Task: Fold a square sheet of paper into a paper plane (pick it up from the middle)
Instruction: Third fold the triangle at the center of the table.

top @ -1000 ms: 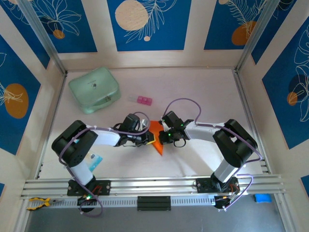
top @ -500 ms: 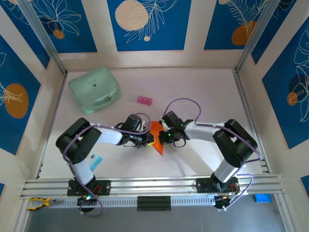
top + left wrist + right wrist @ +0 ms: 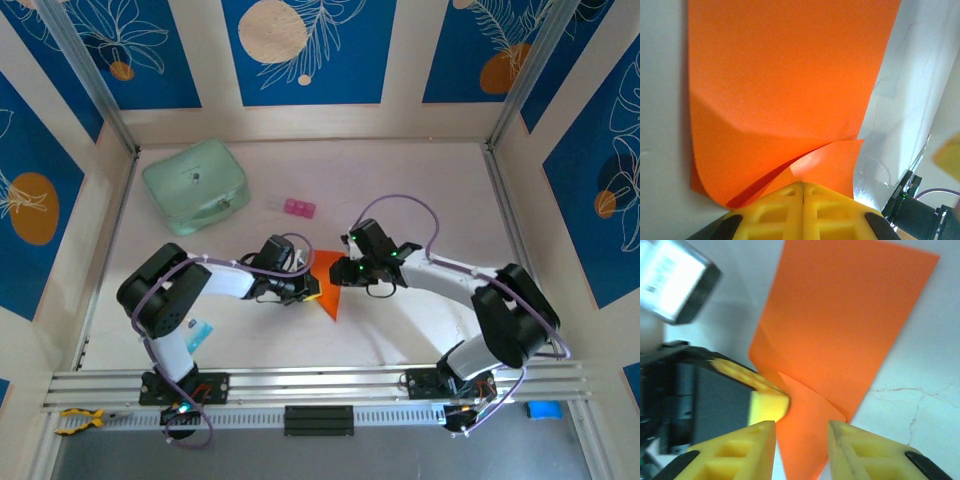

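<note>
Both arms bend inward from their bases and meet at the orange sheet of paper [image 3: 324,264], with the left gripper [image 3: 310,290] at its left edge, jaws pressed together on a fold of it, and the right gripper [image 3: 336,272] low over its right side, jaws parted.

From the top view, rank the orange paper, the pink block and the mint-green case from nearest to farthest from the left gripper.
1. orange sheet of paper: centre of the table, pinched in the jaws of the left gripper.
2. pink block: straight behind the gripper, mid-table.
3. mint-green case: back-left corner.
</note>
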